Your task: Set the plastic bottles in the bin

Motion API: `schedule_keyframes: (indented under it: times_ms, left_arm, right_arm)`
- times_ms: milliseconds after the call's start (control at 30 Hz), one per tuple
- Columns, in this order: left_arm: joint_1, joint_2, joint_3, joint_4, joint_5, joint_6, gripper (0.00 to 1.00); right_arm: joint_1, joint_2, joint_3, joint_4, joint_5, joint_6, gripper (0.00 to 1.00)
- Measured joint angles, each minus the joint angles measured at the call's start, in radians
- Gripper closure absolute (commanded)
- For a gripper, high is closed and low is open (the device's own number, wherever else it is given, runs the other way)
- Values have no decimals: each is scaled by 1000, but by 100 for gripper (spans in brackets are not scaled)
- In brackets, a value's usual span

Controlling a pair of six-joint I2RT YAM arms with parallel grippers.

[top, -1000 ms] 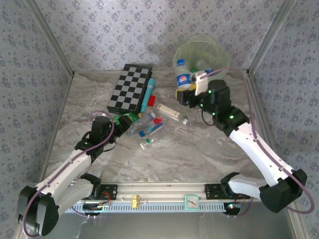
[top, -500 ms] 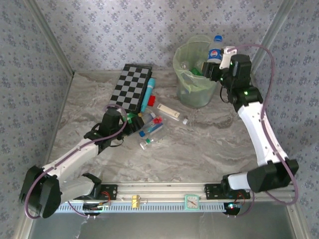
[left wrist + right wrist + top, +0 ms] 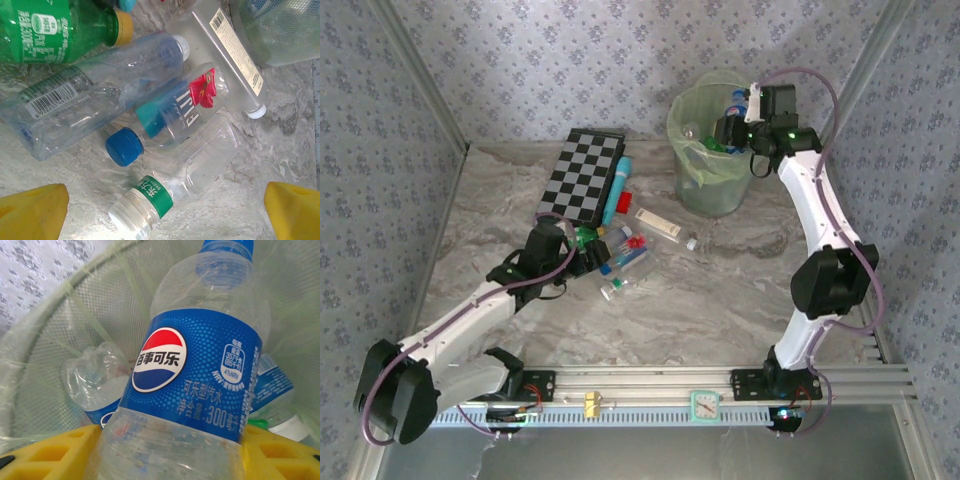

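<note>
Plastic bottles are split between my two arms. My right gripper (image 3: 165, 456) is clamped on the Pepsi bottle (image 3: 195, 370), a yellow finger (image 3: 50, 455) on each side of its clear lower body, cap pointing away from my wrist. A second ago I held this bottle high, in front of the bin (image 3: 705, 190); half a second ago it stood high beside the right rim; now it hangs over the open mouth, inside the mesh wall. Beyond it in the bin lie a crushed clear bottle (image 3: 97, 380) on the left and a blue-labelled bottle (image 3: 272, 390) on the right.

My left gripper (image 3: 162, 215) stands wide, holding nothing, above the pile on the marble table (image 3: 720, 300). It has come forward to the pile since a second ago and barely shifted in the last half second. Nearest lies a green-banded clear bottle (image 3: 175, 175), then a blue-capped bottle with a red flower (image 3: 180, 107), a barcoded clear bottle (image 3: 75, 105) and a green bottle (image 3: 50, 25).
</note>
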Motion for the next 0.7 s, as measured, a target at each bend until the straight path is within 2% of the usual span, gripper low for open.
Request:
schedule_keyframes:
  times_ms: [133, 367, 467, 700]
  left_arm:
    - [-3, -14, 0, -3, -1, 0, 0]
    - [-10, -16, 0, -8, -4, 0, 0]
    - [-10, -16, 0, -13, -4, 0, 0]
    - [-21, -11, 0, -19, -4, 0, 0]
  right_arm:
    - [0, 50, 64, -39, -18, 5, 26]
    - [0, 73, 144, -85, -18, 10, 11]
    - [0, 66, 148, -92, -9, 9, 0]
    - [10, -43, 76, -80, 22, 0, 0]
